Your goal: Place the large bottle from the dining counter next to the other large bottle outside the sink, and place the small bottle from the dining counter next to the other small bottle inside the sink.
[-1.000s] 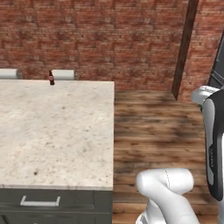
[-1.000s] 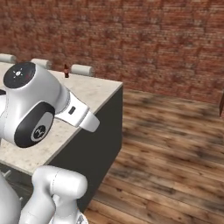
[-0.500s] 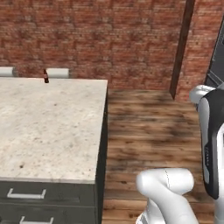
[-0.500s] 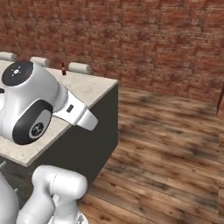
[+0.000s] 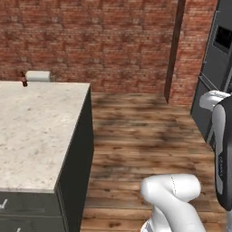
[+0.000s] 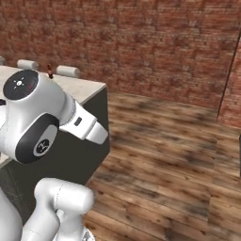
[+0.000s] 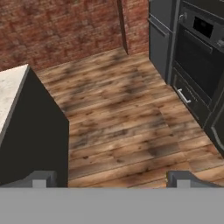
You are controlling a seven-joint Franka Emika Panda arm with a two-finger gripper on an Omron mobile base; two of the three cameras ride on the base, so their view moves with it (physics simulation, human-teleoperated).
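My end effector (image 7: 111,179) stands at full spread and holds nothing; between its two tips lie bare wooden floor (image 7: 118,113) and, to one side, a dark oven front (image 7: 197,65). The counter (image 5: 31,131), a beige speckled slab on a dark base, runs along my left. At its far edge, just beside a white-cushioned stool (image 5: 38,76), stands the small bottle (image 5: 24,81): a tiny dark brown-red shape with a narrow neck, also visible from the right base view (image 6: 49,74), where it stands between two stool cushions. It is too small here for label or cap to be read.

Handling, as I judge it: the bottle is probably light, rigid and smooth-sided, so it may tip at a nudge or slip under a loose pinch. I would take it across the widest part of the body, below the neck, fingers level, closing gently and squarely. It is well apart from me now.
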